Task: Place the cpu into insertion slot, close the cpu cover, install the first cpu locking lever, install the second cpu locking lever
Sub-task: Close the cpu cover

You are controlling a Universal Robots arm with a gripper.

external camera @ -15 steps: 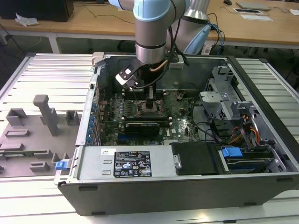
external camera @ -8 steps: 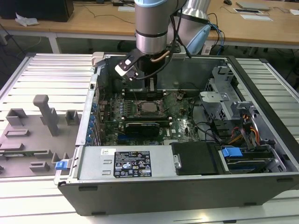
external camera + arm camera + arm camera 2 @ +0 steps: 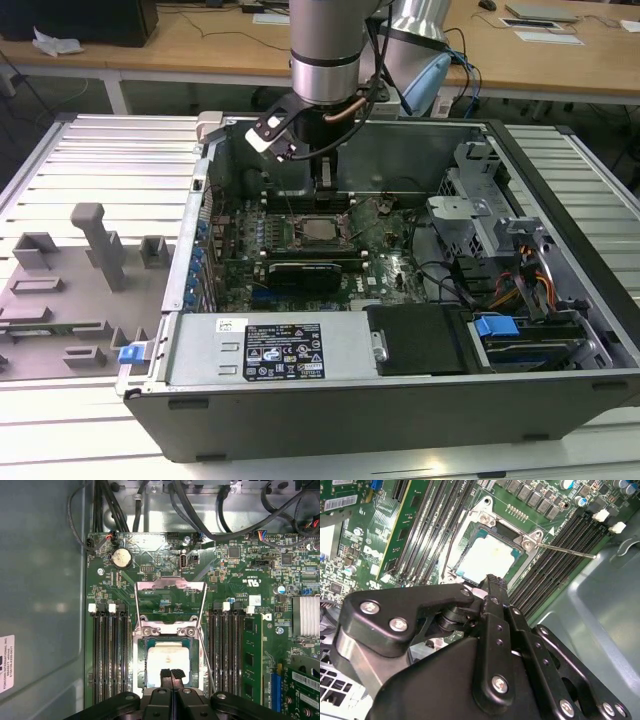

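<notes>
claw [image 3: 172, 675] is pinched shut, nothing in it, hanging just over the cpu [image 3: 167, 656]; cpu lies flat on the green motherboard [image 3: 250, 570]; can't tell if they touch

Arm [image 3: 325, 40] vert., jaws closed

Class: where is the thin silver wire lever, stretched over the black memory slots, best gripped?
Probably near the free end of the thin silver wire lever, from above, straddling it: that end lies clear over the long black memory slots.
</notes>
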